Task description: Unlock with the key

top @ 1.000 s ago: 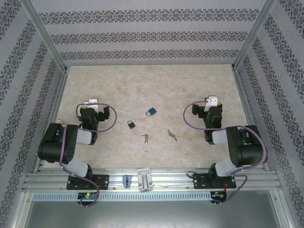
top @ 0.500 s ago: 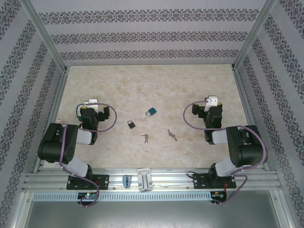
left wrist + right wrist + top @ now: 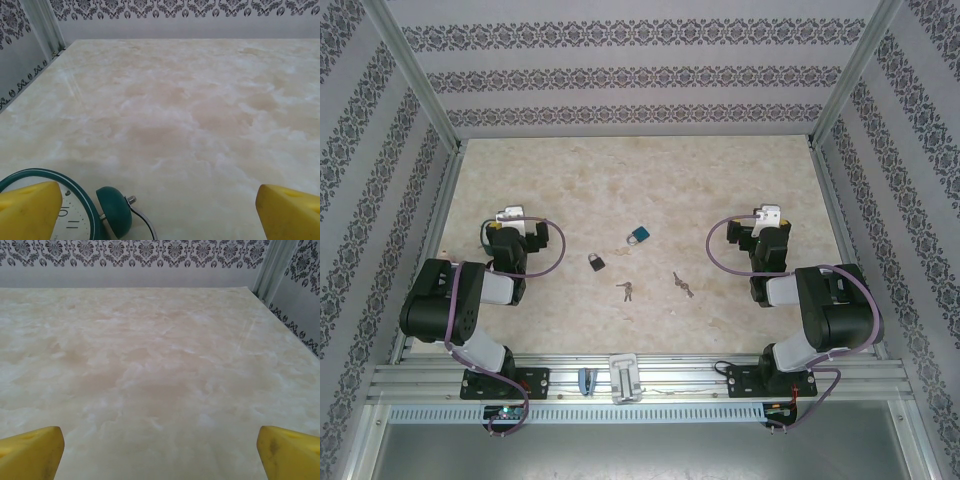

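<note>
A black padlock [image 3: 596, 262] and a teal padlock [image 3: 638, 236] lie in the middle of the marble table [image 3: 640, 180]. Two small bunches of keys lie just in front of them, one [image 3: 627, 291] near the black padlock and the other [image 3: 682, 285] further right. My left gripper [image 3: 516, 224] hovers left of the padlocks, open, its yellow fingertips [image 3: 30, 210] wide apart with nothing between them. To the right of the keys my right gripper [image 3: 767, 222] is open too, with bare table between its yellow fingertips [image 3: 290, 452].
A teal alarm clock [image 3: 75, 220] with a bell [image 3: 114, 211] lies by my left gripper's left finger in the left wrist view. Patterned walls [image 3: 640, 75] and aluminium posts [image 3: 415, 70] enclose the table. A rail [image 3: 640, 380] with clamps runs along the near edge.
Both wrists have shifted slightly in place. The padlocks and keys have not moved.
</note>
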`<state>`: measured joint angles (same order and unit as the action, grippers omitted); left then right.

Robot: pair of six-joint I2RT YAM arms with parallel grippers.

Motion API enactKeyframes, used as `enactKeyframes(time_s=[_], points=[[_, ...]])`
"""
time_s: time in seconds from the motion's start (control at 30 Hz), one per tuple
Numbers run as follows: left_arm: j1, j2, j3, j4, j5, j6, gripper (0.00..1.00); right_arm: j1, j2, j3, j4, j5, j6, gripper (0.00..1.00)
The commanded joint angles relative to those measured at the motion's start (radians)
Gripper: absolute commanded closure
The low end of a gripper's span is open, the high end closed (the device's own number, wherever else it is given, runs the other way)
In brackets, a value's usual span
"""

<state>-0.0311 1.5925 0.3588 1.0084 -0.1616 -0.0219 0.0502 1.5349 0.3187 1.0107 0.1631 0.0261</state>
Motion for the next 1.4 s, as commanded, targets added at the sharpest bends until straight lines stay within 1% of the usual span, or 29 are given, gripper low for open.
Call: enactKeyframes(time_s=[0.0,0.17,0.27,0.3,0.33,0.37,0.4,0.43,0.5,0.57,0.6,0.63,0.67,0.7,0.73,0.77,0.8,0.83,0.87,0.93,0.97,1.0,1.03,1.1,1.13,1.2,1.23,1.3,1.37], points=[[-0.002,0.0,0.009,-0.021,-0.009,0.002,0.01,0.004,0.005,0.019,0.0,-0.022,-0.005,0.02],[0.012,0.001,0.008,-0.016,0.008,-0.007,0.01,-0.009,0.004,0.019,-0.009,-0.018,0.013,0.02],[0.011,0.0,0.007,-0.015,0.005,-0.007,0.01,-0.009,-0.007,0.019,-0.011,0.022,0.028,0.02],[0.01,-0.009,0.001,-0.006,-0.009,-0.009,0.01,-0.008,-0.03,0.019,-0.03,0.036,0.03,0.02],[0.01,-0.034,-0.005,-0.026,-0.015,-0.014,0.01,-0.007,-0.059,0.019,-0.058,0.023,0.022,0.02],[0.01,-0.056,-0.009,-0.05,-0.002,-0.017,0.01,0.004,-0.084,0.019,-0.078,0.033,0.011,0.02],[0.004,-0.064,-0.018,-0.016,0.003,0.003,0.01,0.02,-0.126,0.034,-0.122,0.062,-0.004,0.02],[-0.009,-0.084,-0.013,-0.045,-0.035,0.008,0.01,0.034,-0.168,0.058,-0.181,0.086,-0.012,0.02],[-0.015,-0.153,0.027,-0.182,-0.084,-0.001,0.01,0.043,-0.254,0.09,-0.308,0.093,-0.004,0.02],[-0.014,-0.217,0.082,-0.332,-0.116,-0.02,0.01,0.03,-0.327,0.146,-0.472,0.09,0.095,0.02],[-0.013,-0.243,0.105,-0.38,-0.126,-0.035,0.01,0.021,-0.357,0.171,-0.529,0.053,0.13,0.02],[-0.013,-0.27,0.126,-0.436,-0.146,-0.083,0.01,0.01,-0.385,0.188,-0.573,0.017,0.169,0.02],[-0.012,-0.302,0.141,-0.498,-0.174,-0.166,0.01,-0.002,-0.413,0.203,-0.625,-0.008,0.239,0.02],[-0.008,-0.328,0.155,-0.55,-0.192,-0.264,0.01,-0.018,-0.444,0.219,-0.716,-0.024,0.376,0.02],[0.003,-0.365,0.163,-0.61,-0.168,-0.381,0.01,-0.035,-0.48,0.228,-0.802,-0.043,0.512,0.02],[0.033,-0.393,0.161,-0.616,-0.057,-0.446,0.01,-0.051,-0.494,0.222,-0.785,-0.13,0.557,0.02],[0.058,-0.411,0.152,-0.605,0.035,-0.504,0.01,-0.058,-0.495,0.212,-0.734,-0.263,0.547,0.1],[0.07,-0.426,0.147,-0.604,0.093,-0.532,0.01,-0.056,-0.487,0.22,-0.727,-0.349,0.542,0.22],[0.07,-0.434,0.159,-0.633,0.125,-0.538,0.01,-0.051,-0.481,0.24,-0.755,-0.378,0.566,0.25],[0.069,-0.44,0.237,-0.799,0.202,-0.542,0.01,-0.029,-0.456,0.275,-0.816,-0.428,0.585,0.34],[0.065,-0.438,0.271,-0.865,0.233,-0.541,0.02,-0.011,-0.445,0.296,-0.858,-0.431,0.589,0.36],[0.06,-0.434,0.304,-0.939,0.265,-0.541,0.06,0.015,-0.43,0.321,-0.902,-0.438,0.585,0.41],[0.054,-0.439,0.327,-0.999,0.287,-0.551,0.08,0.043,-0.417,0.347,-0.951,-0.439,0.575,0.44],[0.047,-0.453,0.346,-1.081,0.335,-0.576,0.1,0.105,-0.396,0.386,-1.039,-0.392,0.567,0.47],[0.041,-0.464,0.345,-1.114,0.361,-0.595,0.11,0.14,-0.387,0.401,-1.074,-0.366,0.572,0.47],[0.032,-0.485,0.334,-1.174,0.411,-0.633,0.14,0.199,-0.35,0.443,-1.164,-0.359,0.58,0.48],[0.025,-0.495,0.326,-1.203,0.436,-0.65,0.17,0.233,-0.317,0.476,-1.227,-0.363,0.583,0.52],[0.005,-0.513,0.306,-1.261,0.457,-0.687,0.21,0.304,-0.241,0.537,-1.326,-0.371,0.582,0.59],[-0.017,-0.539,0.26,-1.258,0.491,-0.731,0.24,0.375,-0.171,0.582,-1.4,-0.352,0.579,0.61]])
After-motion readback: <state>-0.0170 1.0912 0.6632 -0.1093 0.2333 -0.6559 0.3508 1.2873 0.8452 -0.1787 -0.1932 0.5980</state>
